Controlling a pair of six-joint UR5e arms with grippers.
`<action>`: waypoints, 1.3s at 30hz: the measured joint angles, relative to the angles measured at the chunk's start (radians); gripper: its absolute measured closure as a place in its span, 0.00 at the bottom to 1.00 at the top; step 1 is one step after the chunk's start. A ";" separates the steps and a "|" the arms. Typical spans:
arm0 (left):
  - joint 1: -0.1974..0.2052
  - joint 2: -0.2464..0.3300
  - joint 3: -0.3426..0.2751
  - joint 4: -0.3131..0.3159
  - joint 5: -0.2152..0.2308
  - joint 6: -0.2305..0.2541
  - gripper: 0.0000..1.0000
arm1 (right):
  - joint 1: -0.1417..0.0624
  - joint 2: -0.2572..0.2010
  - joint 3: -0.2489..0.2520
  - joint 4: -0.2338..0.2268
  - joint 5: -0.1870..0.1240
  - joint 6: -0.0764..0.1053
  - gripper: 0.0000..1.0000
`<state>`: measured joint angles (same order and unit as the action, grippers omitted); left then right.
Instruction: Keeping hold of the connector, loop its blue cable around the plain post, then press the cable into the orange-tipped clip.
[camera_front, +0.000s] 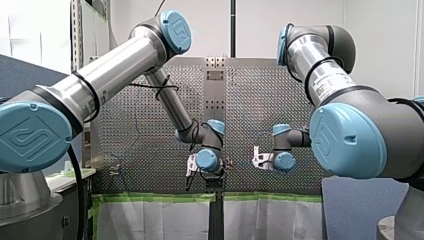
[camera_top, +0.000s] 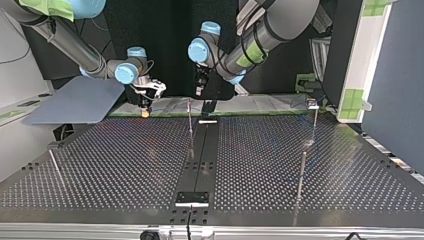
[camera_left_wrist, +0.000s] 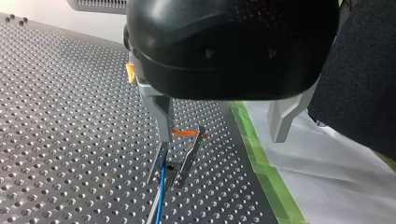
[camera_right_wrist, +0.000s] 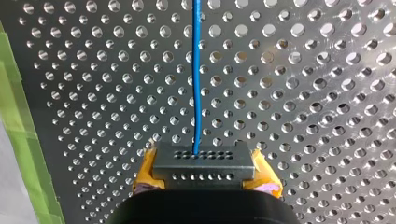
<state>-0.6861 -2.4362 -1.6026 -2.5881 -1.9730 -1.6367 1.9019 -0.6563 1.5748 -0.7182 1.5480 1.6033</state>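
Perforated table (camera_right_wrist: 303, 93) fills your right wrist view: my right gripper (camera_right_wrist: 205, 176) clamps the connector (camera_right_wrist: 203, 158) between yellow pads (camera_right_wrist: 147, 169), its blue cable (camera_right_wrist: 196, 70) running ahead out of sight. My left gripper (camera_left_wrist: 222, 133) hangs wide open and empty, one finger beside the orange-tipped clip (camera_left_wrist: 187, 154); whether the cable sits inside is unclear.

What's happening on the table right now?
My right gripper, with yellow pads, is shut on the dark grey connector, whose blue cable runs straight away over the perforated metal table. My left gripper hangs open over the orange-tipped metal clip, where the cable reaches its base; whether it is seated is unclear.
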 joint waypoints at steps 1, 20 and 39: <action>0.000 0.000 0.000 0.000 0.000 0.000 0.00 | 0.000 0.000 0.000 0.000 0.000 0.000 1.00; -0.029 0.127 -0.120 0.048 0.060 -0.075 0.00 | 0.003 0.000 0.000 0.000 0.000 0.000 1.00; 0.006 0.309 -0.301 0.145 0.013 -0.182 0.00 | 0.008 0.000 0.000 0.003 0.000 0.004 1.00</action>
<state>-0.6796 -2.1273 -1.9039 -2.4433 -1.9595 -1.8191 1.9098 -0.6561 1.5748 -0.7152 1.5484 1.6072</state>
